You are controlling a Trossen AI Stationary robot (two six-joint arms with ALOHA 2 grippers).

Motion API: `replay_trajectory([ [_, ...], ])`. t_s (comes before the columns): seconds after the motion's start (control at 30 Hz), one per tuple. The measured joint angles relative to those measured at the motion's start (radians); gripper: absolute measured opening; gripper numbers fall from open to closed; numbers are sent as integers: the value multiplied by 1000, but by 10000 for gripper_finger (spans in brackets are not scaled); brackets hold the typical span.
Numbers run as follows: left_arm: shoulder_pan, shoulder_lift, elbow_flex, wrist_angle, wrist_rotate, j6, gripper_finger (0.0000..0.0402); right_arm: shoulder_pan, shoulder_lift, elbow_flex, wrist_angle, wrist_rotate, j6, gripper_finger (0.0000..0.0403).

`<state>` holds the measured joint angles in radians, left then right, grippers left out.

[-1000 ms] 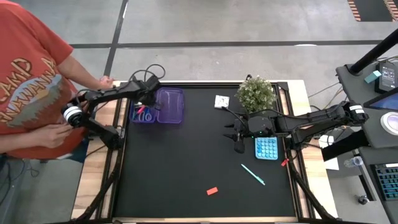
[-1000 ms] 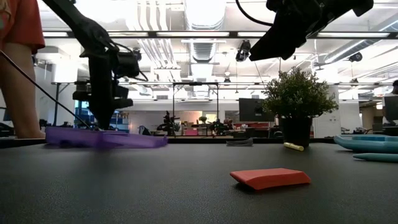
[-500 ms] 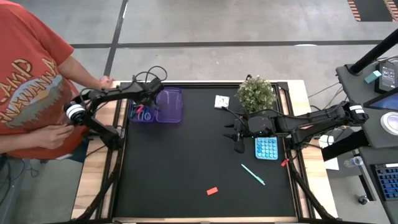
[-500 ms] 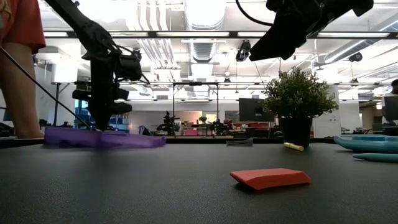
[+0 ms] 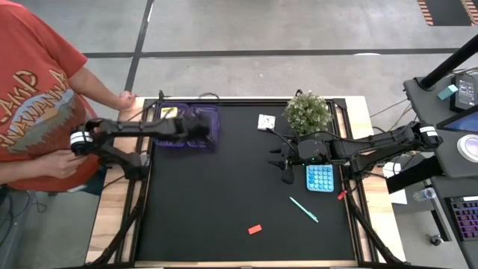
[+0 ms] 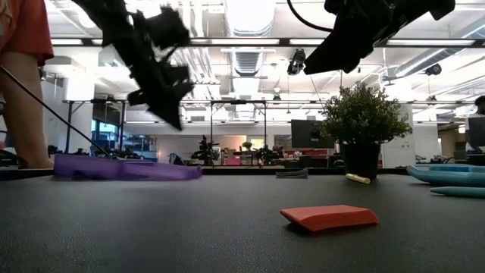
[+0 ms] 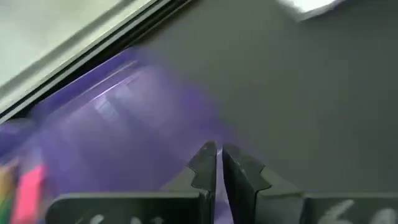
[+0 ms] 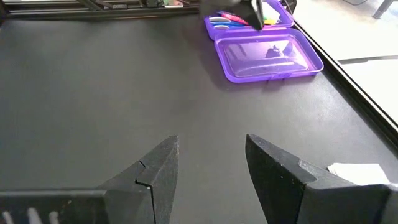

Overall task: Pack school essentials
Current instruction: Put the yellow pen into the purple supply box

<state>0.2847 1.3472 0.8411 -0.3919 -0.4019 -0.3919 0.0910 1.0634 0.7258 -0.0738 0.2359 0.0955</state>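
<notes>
Pens (image 8: 225, 18) already in purple case (image 8: 268, 53), upper left; red eraser (image 5: 255, 229) and teal pen (image 5: 304, 209) still loose. Left gripper (image 7: 216, 163) pinched together, empty; right gripper (image 8: 208, 165) spread apart, empty.

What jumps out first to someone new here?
The purple case lies open at the far left corner with bright pens in one half, and the left gripper, shut, hangs just above it. The right gripper hovers open mid-table beside the plant. A red eraser lies alone near the front edge.
</notes>
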Motion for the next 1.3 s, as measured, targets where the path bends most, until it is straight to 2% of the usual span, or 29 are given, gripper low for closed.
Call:
replay_trajectory([
  [0.23, -310, 29, -13, 260, 1, 7, 10, 4, 0, 0, -57, -8, 31, 173],
  [0.47, -492, 45, -33, 434, 1, 108, 10, 4, 12, -1, -88, -7, 294, 173],
  [0.67, -517, 29, -25, 466, -1, 222, 10, 6, 127, 33, -150, 4, 491, 173],
  [0.87, -515, 15, -30, 467, -74, 243, 10, 2, 289, 132, -442, 142, 659, 173],
  [1.0, -515, 11, -30, 467, -83, 243, 10, -4, 376, 164, -567, 203, 781, 173],
  [1.3, -515, 11, -30, 465, -111, 243, 10, -47, 464, 136, -595, 255, 929, 173],
])
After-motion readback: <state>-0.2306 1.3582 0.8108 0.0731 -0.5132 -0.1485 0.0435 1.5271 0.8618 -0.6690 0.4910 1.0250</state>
